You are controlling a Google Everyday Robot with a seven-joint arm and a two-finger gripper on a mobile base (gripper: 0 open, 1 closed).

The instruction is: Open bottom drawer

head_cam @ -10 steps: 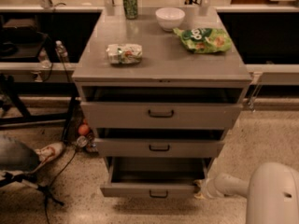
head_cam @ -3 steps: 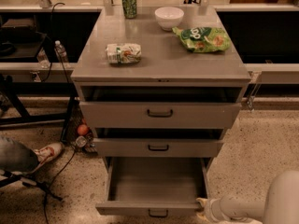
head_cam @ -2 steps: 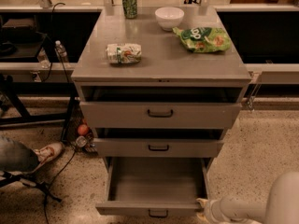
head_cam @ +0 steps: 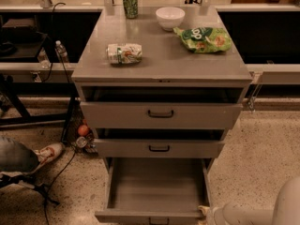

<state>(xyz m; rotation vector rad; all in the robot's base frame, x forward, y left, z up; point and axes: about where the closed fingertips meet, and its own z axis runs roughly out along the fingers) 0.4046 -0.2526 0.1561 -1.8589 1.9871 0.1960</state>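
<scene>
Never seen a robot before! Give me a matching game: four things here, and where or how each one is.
1 bottom drawer
2 white bowl
3 green can
4 gripper

A upright at the back of the cabinet top
B pulled far out, inside bare
C by the drawer's front right corner
D just left of the chip bag

Pairs: 1-B, 2-D, 3-A, 4-C.

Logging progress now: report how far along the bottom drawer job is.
Done: the bottom drawer stands pulled far out, its bare grey inside showing. In hand: the gripper sits at the drawer's front right corner, low in the view. Left: probably just backing the gripper away. The picture's edge cuts off the drawer front, so I cannot tell whether more travel remains.
</scene>
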